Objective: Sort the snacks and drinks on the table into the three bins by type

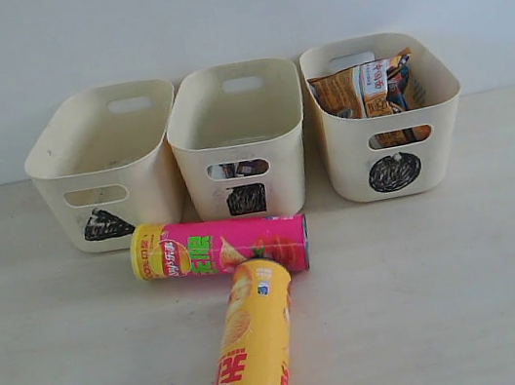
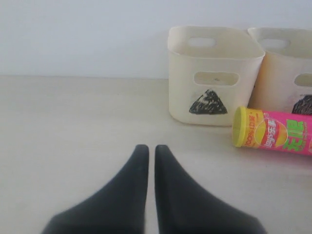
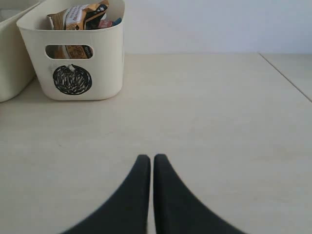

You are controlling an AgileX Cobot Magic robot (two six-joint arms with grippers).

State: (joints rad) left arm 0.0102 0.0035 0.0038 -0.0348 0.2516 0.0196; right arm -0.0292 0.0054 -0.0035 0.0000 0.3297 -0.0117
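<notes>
The pink chip tube (image 1: 219, 248) lies on its side on the table (image 1: 468, 266), just in front of the triangle bin (image 1: 105, 167) and the square bin (image 1: 241, 141). Touching it, the yellow Lay's tube (image 1: 252, 348) lies pointing toward the near edge. The circle bin (image 1: 385, 112) holds the orange-brown bag (image 1: 359, 89) and a blue bag behind it. Dark carton shapes show through the square bin's handle cutout. My left gripper (image 2: 146, 148) is shut and empty over bare table, well short of the triangle bin (image 2: 210, 75) and the pink tube (image 2: 273, 133). The right gripper (image 3: 147, 158) is also shut and empty, far from the circle bin (image 3: 73, 53).
The three bins stand in a row against a plain pale wall. A seam or table edge (image 3: 285, 78) runs along one side in the right wrist view. Neither arm shows in the exterior view.
</notes>
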